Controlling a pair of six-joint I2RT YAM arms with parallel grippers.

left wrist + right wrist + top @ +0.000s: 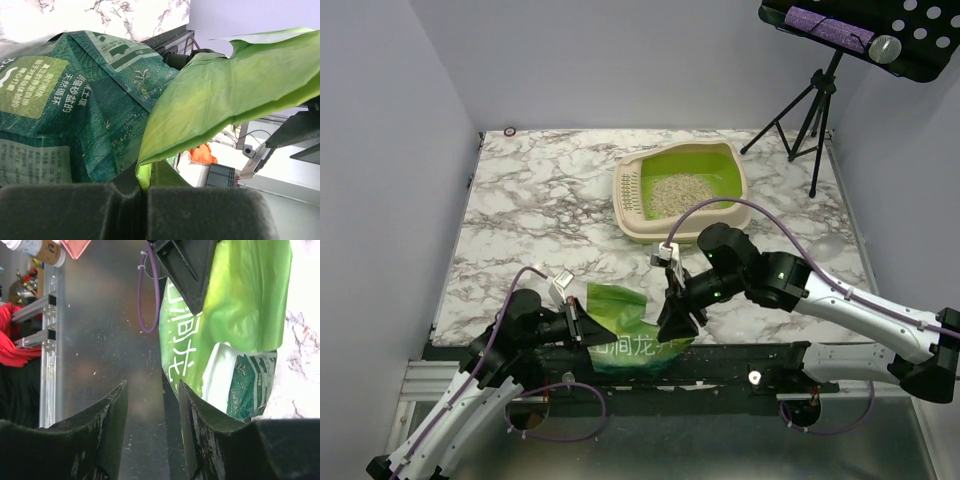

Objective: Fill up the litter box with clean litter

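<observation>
Our left gripper (580,325) is clamped on the left edge of the green bag (620,312). At the bag's right edge our right gripper (677,322) stands narrowly parted, with nothing between its fingers. Beyond the bag, the litter box (632,212) holds a patch of litter (672,190).

We found the litter box (628,208) toward the far right of the table (540,190), the litter (678,190) lying in it; the bag (618,312) sat at the near edge, between the left gripper (582,325) and the right gripper (678,322)
</observation>
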